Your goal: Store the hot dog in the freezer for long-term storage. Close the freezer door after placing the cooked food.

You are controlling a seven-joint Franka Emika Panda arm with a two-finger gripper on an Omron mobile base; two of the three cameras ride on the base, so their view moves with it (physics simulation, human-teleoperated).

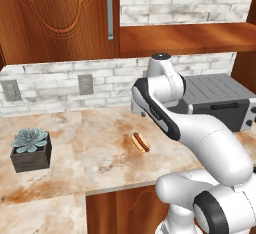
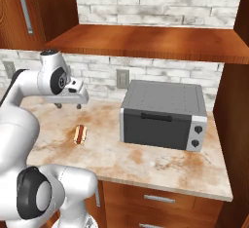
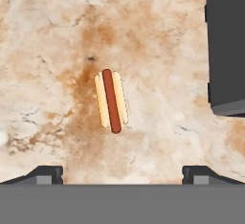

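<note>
Hot dog (image 3: 111,101): one, on counter (image 3: 52,41)

The white arm rises from the base, bends at the elbow and reaches forward, wrist turned down; the tool (image 2: 68,106) hangs above the bench, its dark fingertips (image 3: 45,174) spread wide at 6 o'clock, holding nothing
</note>
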